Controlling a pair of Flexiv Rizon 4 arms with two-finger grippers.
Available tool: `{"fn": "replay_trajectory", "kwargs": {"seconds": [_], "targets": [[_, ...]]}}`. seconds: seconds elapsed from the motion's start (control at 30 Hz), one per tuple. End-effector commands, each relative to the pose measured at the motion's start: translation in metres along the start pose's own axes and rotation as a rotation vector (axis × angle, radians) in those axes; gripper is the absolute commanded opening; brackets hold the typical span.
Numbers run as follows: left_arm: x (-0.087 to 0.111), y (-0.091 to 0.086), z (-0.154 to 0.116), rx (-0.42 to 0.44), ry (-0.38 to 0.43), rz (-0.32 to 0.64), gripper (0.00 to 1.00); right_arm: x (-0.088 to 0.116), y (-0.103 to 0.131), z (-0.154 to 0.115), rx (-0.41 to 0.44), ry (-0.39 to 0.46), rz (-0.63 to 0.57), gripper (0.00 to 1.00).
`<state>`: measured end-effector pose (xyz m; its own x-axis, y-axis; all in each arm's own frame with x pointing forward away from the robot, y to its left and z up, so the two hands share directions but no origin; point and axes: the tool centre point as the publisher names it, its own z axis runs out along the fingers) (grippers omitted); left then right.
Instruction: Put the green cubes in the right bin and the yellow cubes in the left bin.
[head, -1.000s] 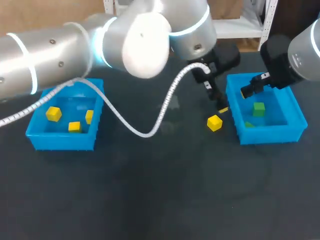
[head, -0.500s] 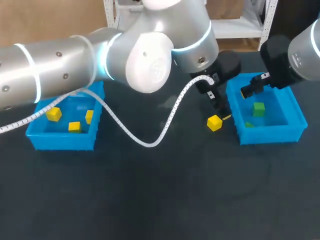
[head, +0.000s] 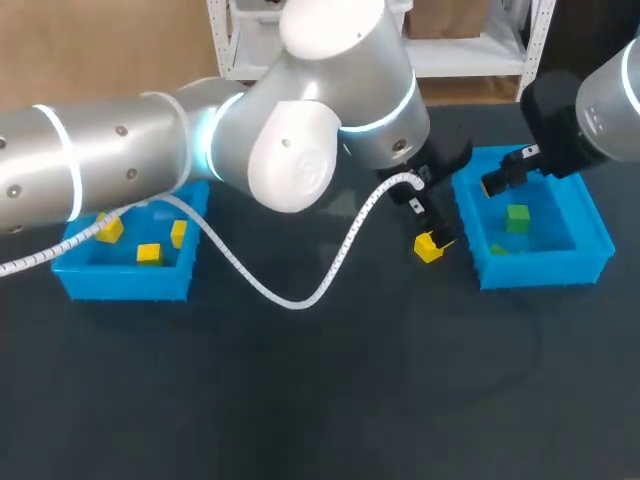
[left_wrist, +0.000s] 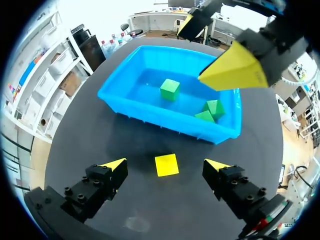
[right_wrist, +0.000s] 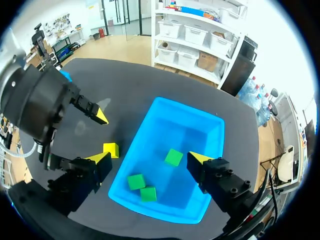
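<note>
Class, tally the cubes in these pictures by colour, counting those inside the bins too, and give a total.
Yellow cubes: 4, three in the left bin, one loose beside the right bin.
Green cubes: 3, all in the right bin.
Total: 7 cubes.

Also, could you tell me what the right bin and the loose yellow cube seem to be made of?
The right bin is likely glossy moulded plastic: its floor shows a sheen. The yellow cube looks matte, with even colour and crisp edges; perhaps foam, wood or plastic, I cannot tell.
</note>
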<state>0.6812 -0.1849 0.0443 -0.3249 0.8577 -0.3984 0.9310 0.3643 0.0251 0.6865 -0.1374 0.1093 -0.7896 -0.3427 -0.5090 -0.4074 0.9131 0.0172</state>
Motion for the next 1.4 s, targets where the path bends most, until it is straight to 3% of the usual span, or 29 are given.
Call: {"fn": "replay_trajectory", "kwargs": {"seconds": [0.03,0.67,1.3,1.33,1.37,1.4], "targets": [[-0.005,0.002,0.010,0.000,0.004,-0.006,1.00,0.003,0.001,-0.001,0.007,-0.009,0.002,1.00],[-0.011,0.006,0.034,-0.001,0.010,-0.032,1.00,0.003,0.001,-0.001,0.007,-0.009,0.002,1.00],[0.012,0.006,0.063,0.017,0.085,-0.033,1.00,0.003,0.001,-0.001,0.007,-0.009,0.002,1.00],[0.013,0.005,0.063,0.009,0.090,-0.030,0.23,0.003,0.001,-0.001,0.007,-0.009,0.002,1.00],[0.015,0.004,0.064,0.010,0.103,-0.019,0.00,0.003,0.001,-0.001,0.007,-0.009,0.002,1.00],[0.018,0.003,0.065,0.012,0.112,-0.015,0.00,0.003,0.001,-0.001,0.007,-0.009,0.002,1.00]]}}
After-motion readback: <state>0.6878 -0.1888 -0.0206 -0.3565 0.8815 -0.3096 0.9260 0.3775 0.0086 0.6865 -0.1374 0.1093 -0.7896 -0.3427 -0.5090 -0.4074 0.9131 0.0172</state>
